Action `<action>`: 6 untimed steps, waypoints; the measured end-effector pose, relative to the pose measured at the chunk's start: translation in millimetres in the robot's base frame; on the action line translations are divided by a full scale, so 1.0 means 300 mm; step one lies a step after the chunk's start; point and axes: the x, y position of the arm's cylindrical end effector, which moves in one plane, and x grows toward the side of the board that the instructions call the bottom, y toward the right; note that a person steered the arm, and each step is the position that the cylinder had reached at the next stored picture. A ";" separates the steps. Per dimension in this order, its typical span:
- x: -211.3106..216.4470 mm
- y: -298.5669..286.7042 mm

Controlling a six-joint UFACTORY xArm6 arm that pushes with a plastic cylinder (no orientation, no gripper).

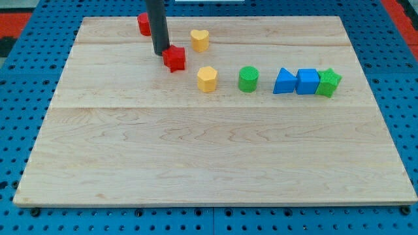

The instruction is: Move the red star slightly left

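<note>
The pale wooden board point(215, 156) fills the frame. In its upper left, my tip point(160, 53) at the end of the dark rod touches the left edge of the red star-shaped block point(175, 59). There are no jaws to open or close, and nothing is held. From that side a push goes right, so I judge the leftward nudge not yet done; the tip must first get round to the star's right.

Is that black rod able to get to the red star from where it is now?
Probably yes: my tip is already at the red star, on its left side in the view, with nothing between them.
</note>
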 end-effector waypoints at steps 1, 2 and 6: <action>0.026 -0.003; -0.073 0.011; 0.025 0.080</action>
